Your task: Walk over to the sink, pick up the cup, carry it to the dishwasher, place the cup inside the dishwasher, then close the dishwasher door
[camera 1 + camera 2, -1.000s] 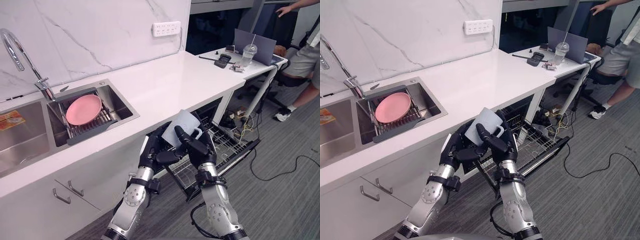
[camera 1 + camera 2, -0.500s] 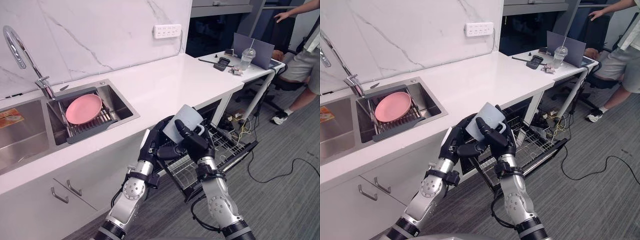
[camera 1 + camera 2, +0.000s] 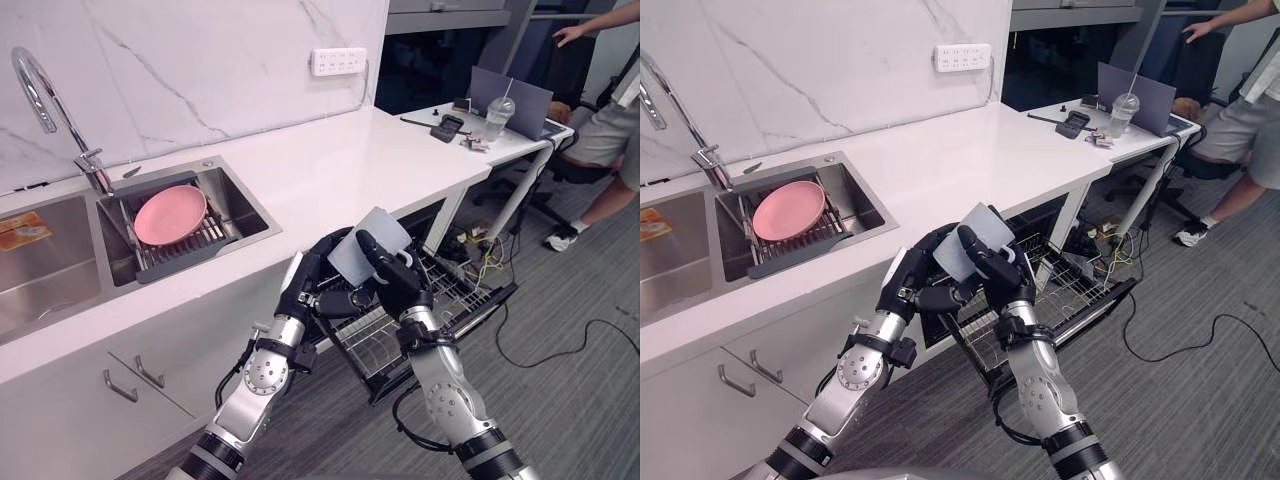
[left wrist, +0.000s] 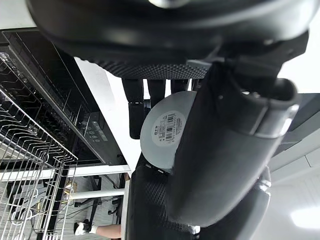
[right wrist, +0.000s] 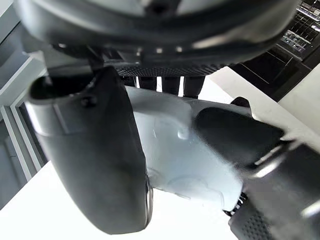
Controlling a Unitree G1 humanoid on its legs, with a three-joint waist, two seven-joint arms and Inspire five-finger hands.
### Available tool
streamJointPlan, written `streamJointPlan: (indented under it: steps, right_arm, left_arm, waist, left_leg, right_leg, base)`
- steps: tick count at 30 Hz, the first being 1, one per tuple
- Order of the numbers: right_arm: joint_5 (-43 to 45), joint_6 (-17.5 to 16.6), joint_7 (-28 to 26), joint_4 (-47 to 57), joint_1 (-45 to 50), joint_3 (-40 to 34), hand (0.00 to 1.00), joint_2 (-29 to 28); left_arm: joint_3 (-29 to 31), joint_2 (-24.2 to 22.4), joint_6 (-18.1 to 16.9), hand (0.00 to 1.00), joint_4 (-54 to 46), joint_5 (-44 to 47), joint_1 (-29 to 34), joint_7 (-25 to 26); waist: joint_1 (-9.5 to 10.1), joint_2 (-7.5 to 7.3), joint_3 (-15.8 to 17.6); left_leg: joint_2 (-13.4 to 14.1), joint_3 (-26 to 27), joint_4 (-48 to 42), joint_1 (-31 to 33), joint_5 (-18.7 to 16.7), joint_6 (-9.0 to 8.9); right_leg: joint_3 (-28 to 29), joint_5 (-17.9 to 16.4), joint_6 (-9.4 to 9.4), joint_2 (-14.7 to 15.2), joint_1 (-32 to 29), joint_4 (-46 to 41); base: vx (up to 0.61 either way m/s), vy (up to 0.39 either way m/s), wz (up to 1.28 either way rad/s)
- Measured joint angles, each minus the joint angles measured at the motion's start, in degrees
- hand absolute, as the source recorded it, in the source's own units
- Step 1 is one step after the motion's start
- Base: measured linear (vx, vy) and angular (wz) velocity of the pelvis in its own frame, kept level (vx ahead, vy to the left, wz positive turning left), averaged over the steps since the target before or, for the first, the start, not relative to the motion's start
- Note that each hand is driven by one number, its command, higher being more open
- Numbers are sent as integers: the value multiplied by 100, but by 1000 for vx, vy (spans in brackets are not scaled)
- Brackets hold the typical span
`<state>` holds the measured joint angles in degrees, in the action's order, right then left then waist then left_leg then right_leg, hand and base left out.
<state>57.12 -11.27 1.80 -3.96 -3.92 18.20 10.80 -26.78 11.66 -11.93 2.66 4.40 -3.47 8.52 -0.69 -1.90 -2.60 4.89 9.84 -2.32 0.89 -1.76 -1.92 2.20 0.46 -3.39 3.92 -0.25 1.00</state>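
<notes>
The left hand (image 3: 318, 287) and right hand (image 3: 397, 282) gripped the cup (image 3: 370, 250) with curled fingers beside the open dishwasher (image 3: 452, 288). Placing it inside and closing the door remained.

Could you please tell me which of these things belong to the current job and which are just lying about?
Job: cup, held by left hand and right hand; open dishwasher.
Lying about: pink plate, faucet, drink with straw, laptop, wall sockets.

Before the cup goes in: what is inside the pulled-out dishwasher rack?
Only bare wire shows in the rack. The left hand, right hand and cup cover its inner part.
</notes>
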Motion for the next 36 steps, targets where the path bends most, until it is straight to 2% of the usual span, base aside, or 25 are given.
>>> streamJointPlan:
  steps: [2,9,14,18,25,36]
  right_arm:
    - [-19,-1,0,15,0,-105,30,-69]
    - [-601,-36,25,407,2,-653,30,-609]
    - [-1449,-299,250,782,6,-1164,30,-891]
    - [-2269,-359,481,997,91,-1547,30,-1002]
    - [-3294,-381,608,1187,458,-1754,30,-1007]
    - [-4608,-248,551,1098,1958,-2139,30,-1043]
  left_arm:
    - [-29,-19,-3,90,-51,-8,21,2]
    - [184,-530,-24,90,-272,-6,261,35]
    - [642,-763,-25,90,-273,12,469,95]
    - [972,-834,-26,90,-273,140,537,136]
    - [1076,-862,-28,90,-272,405,849,-2]
    - [1619,-1016,-45,90,29,631,2136,-614]
  waist:
    - [-1,0,2]
    - [7,1,113]
    - [5,17,151]
    - [6,39,169]
    - [-5,45,173]
    - [17,153,243]
  left_leg:
    - [0,1,0,-1,0,0]
    - [-4,45,32,-50,-4,-3]
    - [-5,90,97,-110,-3,-3]
    - [-9,116,142,-148,-2,-4]
    - [-15,136,201,-189,-1,-6]
    - [-19,110,238,-221,-2,-7]
  right_leg:
    - [2,0,0,0,0,0]
    - [40,-1,-1,-2,2,-22]
    - [77,-6,-8,-5,9,-22]
    - [88,-12,-14,-4,14,-20]
    - [86,-28,-29,-1,22,-15]
    - [43,-69,-46,9,61,-15]
  base:
    - [0,0,0]
    - [0,0,-2]
    - [0,0,-4]
    - [2,2,-3]
    - [0,0,0]
    - [-1,0,1]
